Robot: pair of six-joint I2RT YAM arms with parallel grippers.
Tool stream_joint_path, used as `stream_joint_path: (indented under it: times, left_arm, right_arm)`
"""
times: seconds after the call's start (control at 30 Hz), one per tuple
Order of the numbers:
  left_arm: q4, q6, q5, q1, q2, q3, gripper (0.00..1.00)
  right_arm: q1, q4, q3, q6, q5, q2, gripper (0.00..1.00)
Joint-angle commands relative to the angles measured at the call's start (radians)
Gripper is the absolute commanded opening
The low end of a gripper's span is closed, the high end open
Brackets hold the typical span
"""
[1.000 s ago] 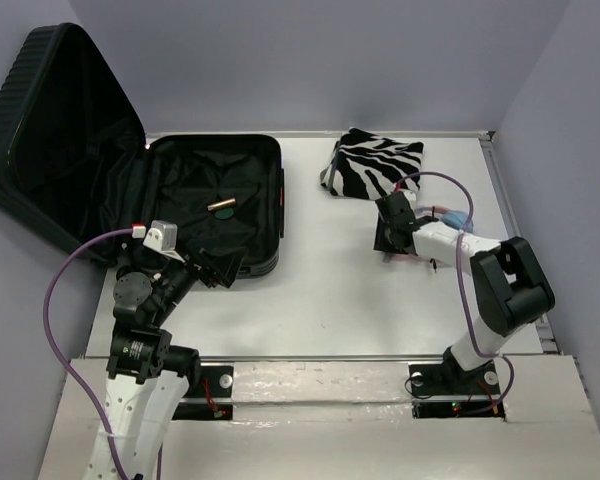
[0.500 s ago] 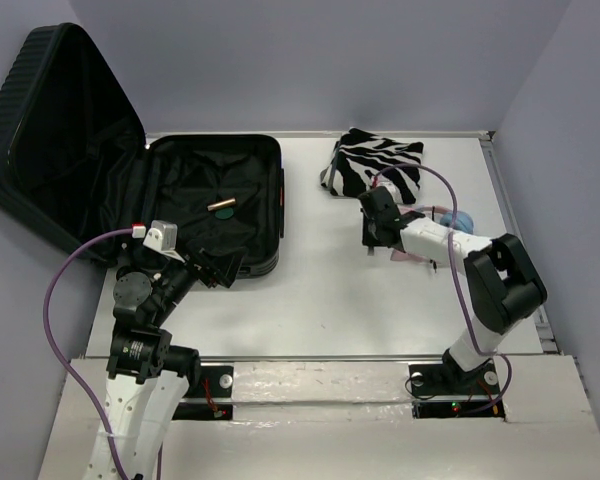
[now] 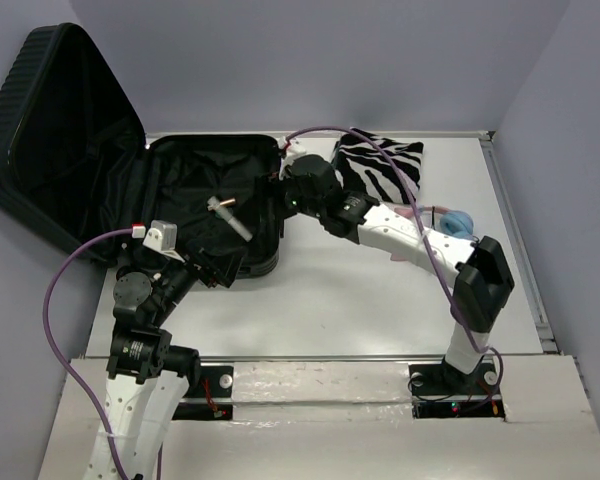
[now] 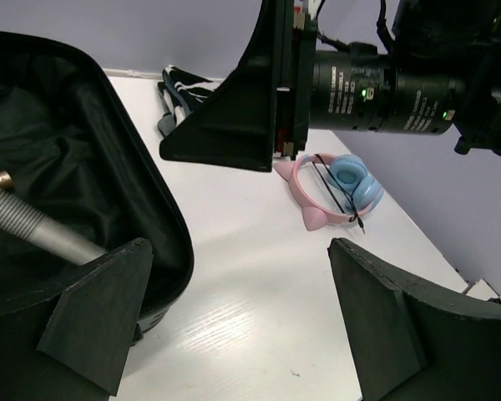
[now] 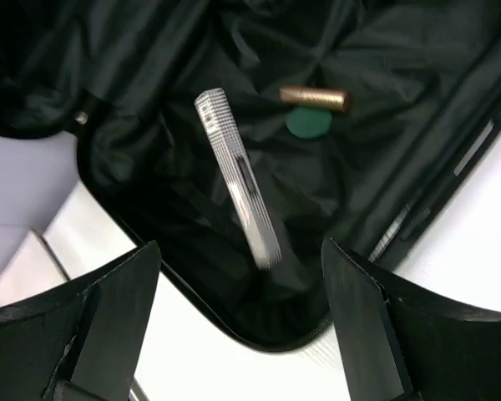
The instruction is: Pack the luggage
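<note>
luggage (image 3: pixel 25 105) far left, lid up, lining bare | left gripper (image 4: pixel 234 276) at its near-right corner, jaws wide, empty | silver tube (image 5: pixel 234 175) inside, blurred, by gold tube (image 5: pixel 315 98) | right gripper (image 3: pixel 270 195) above luggage's right rim, jaws wide, empty | zebra cloth (image 3: pixel 380 165) far right

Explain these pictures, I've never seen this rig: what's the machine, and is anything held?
Two robot arms stand at the near edge of the table. One picture looks down from above; the other two come from wrist cameras. The black luggage lies open at left, holding a silver tube, gold tube and green disc. A zebra cloth and pink-blue headphones lie on the table. The left pincer and the right pincer, over the luggage, are open and empty.
</note>
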Motion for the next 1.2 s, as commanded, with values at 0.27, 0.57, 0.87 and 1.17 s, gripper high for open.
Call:
stream_joint_path:
  times: [0.27,0.57,0.87,1.17]
  left_arm:
    - [0.036,0.0,-0.009,-0.029,-0.044,0.031,0.99]
    - [0.036,0.0,-0.015,-0.046,-0.042,0.031,0.99]
    - [0.012,0.0,-0.02,-0.048,-0.038,0.033,0.99]
    - [0.012,-0.002,-0.015,-0.048,-0.024,0.033,0.99]
  right_arm:
    - [-0.398,-0.198,-0.554,0.032,0.346,-0.336,0.67]
    - [-0.596,-0.276,-0.553,-0.049,0.385,-0.178,0.82]
    - [-0.596,-0.276,-0.474,-0.089,0.241,-0.019,0.5]
    - [-0.587,-0.272,-0.569,-0.058,0.4,-0.291,0.07]
